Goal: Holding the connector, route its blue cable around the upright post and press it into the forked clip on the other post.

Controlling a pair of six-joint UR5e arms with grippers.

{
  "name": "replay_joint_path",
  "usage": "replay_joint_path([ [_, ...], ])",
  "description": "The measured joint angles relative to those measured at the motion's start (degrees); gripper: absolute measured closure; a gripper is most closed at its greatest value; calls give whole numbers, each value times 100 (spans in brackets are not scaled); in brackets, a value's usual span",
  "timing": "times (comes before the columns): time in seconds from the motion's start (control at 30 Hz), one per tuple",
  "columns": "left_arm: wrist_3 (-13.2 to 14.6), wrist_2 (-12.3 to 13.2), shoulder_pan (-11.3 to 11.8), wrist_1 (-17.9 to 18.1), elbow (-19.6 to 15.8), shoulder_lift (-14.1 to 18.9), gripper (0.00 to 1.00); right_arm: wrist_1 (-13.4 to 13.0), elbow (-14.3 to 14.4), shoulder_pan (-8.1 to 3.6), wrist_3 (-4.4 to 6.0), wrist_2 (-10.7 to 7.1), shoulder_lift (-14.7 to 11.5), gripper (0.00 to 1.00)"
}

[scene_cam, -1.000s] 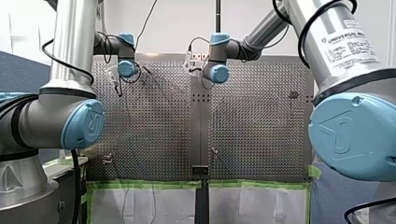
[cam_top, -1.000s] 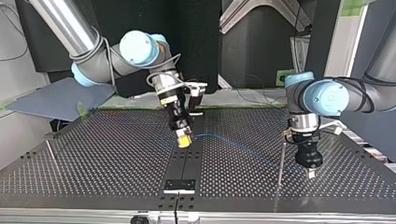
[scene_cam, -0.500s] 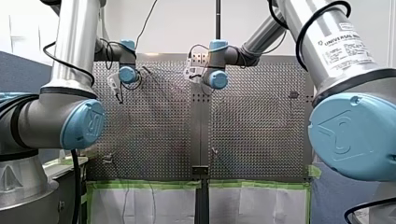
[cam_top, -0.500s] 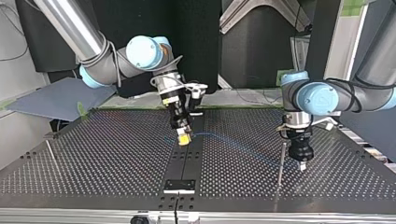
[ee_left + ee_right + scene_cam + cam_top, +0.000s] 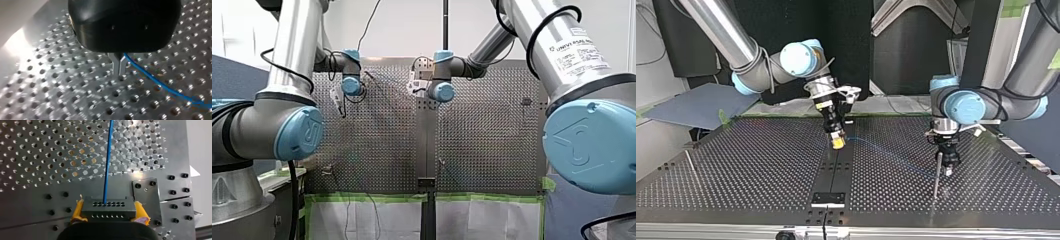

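Top view: my left arm (image 5: 986, 102) enters from upper right. Its wrist is bent, and my left gripper (image 5: 948, 169) points straight down. The tip is just beside the post (image 5: 936, 175), on the post's right in that view. Left wrist view: the metal fingers (image 5: 115, 65) stand nearly together, with a thin slit between them. My right arm (image 5: 736, 45) enters from upper left. My right gripper (image 5: 837, 143) tilts downward, well apart from the post, to its left. Right wrist view: the yellow pads (image 5: 78, 210) clamp the connector (image 5: 108, 207) from both sides.
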Motion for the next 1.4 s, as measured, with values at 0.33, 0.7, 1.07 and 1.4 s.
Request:
replay_joint_path([
  [0.33,7,23,-44,-19,-2,-33,72,108,12,35,-25,0,21,100],
  [0.7,-6,22,-79,-135,-2,-34,16,197,34,42,-104,5,106,100],
  [1.07,-263,21,-92,-246,-2,-33,0,307,37,65,-159,94,269,100],
  [1.4,-324,-78,-86,-305,-2,-33,0,207,212,66,-164,139,306,100],
])
